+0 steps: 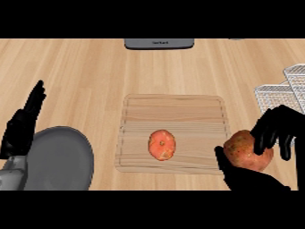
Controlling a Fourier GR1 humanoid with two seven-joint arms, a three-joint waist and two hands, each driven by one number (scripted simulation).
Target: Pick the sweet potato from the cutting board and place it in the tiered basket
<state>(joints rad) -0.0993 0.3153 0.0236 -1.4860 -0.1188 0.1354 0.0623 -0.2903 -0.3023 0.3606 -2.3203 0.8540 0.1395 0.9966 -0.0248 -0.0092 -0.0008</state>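
Observation:
My right hand (281, 129) is curled round a brownish-orange sweet potato (243, 153), fingers over its top and thumb beneath it. The hand holds it just off the right edge of the wooden cutting board (174, 109) in the middle of the counter. The wire tiered basket (288, 91) stands at the far right, behind the hand and partly cut off by the view's edge. At the left my left hand (23, 123) rests open with its fingers up.
A smaller orange-red oval item (162, 144) lies on the front part of the board. A grey round plate (62, 159) sits at the lower left beside the left forearm. A dark grey appliance (159, 43) stands at the counter's back edge.

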